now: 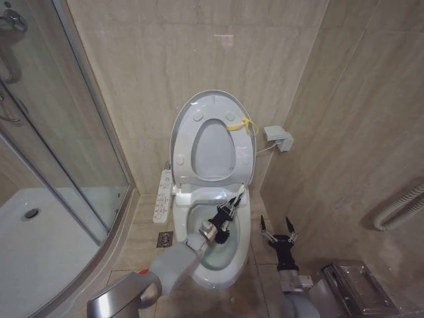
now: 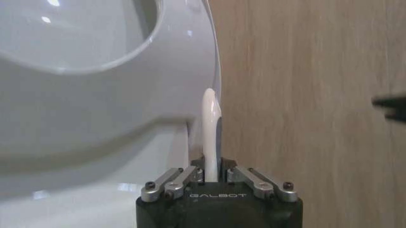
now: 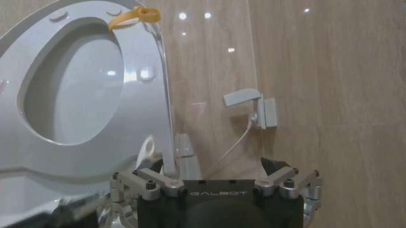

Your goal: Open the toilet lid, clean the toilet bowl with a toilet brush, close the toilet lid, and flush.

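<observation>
Toilet lid (image 1: 213, 106) raised w/ seat against wall, 12 o'clock in head view: step 1 done. Left gripper (image 1: 230, 211) over toilet bowl (image 1: 222, 265), jaws clamped on toilet brush (image 2: 210, 133) handle; bristle head visible. Scrubbing judged underway. Right gripper (image 1: 278, 230) idle at 3 o'clock of bowl, jaws spread, empty. Remaining: finish scrub, close lid, flush.
</observation>
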Tool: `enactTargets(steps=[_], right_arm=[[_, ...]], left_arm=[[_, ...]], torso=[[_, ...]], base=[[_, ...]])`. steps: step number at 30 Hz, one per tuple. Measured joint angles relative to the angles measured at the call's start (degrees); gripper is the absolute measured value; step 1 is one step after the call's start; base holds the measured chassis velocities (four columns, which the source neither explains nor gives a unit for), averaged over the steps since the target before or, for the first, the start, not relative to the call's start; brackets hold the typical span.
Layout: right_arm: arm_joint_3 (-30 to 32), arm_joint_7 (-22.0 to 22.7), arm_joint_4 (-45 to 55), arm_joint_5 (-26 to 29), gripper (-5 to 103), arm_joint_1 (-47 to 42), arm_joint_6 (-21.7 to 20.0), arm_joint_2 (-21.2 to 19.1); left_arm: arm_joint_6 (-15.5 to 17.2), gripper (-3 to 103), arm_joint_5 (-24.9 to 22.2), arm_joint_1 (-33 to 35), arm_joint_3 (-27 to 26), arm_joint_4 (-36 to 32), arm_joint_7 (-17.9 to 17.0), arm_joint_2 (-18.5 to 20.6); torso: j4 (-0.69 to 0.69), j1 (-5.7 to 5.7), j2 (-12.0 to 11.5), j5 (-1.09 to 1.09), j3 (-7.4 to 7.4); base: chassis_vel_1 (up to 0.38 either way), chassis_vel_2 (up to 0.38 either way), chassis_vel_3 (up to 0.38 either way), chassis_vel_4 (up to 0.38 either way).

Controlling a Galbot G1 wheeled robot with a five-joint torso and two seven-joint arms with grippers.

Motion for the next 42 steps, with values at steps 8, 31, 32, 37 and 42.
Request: enactTargets(steps=[8, 31, 32, 37, 42], right_arm=[[0.0, 0.0, 0.0, -0.2, 100, -0.1, 0.0, 0.2], [0.0, 0.1, 0.2, -0.5, 100, -0.7, 0.1, 0.1], [0.0, 0.1, 0.1, -0.7, 100, -0.5, 0.1, 0.1], [-0.3, 0.2, -0.2, -1.0, 100, -0.1, -0.1, 0.4], [-0.4, 0.2, -0.6, -1.0, 100, 0.0, -0.2, 0.2]], left_arm=[[0.0, 16, 0.1, -0.6, -0.6, 1.5, 0.0, -0.5], [0.3, 16, 1.0, 2.0, 0.4, -4.2, 0.1, 4.0], [0.4, 16, 0.7, 1.6, 0.1, -4.8, 0.1, 3.7], [0.3, 16, 0.5, -0.6, -1.4, -2.2, 0.8, 0.4], [-0.7, 16, 1.4, -0.4, -2.0, 3.4, 2.9, -0.2]], torso=[[-0.03, 0.00, 0.0, 0.00, 0.00], [0.04, -0.01, 0.0, 0.01, 0.02], [0.02, 0.01, 0.0, 0.00, 0.02], [-0.06, 0.01, 0.0, -0.01, 0.01], [0.00, 0.01, 0.0, 0.00, 0.01]], base=[[0.000, 0.000, 0.000, 0.000], [0.000, 0.000, 0.000, 0.000], [0.000, 0.000, 0.000, 0.000], [0.000, 0.000, 0.000, 0.000], [0.000, 0.000, 0.000, 0.000]])
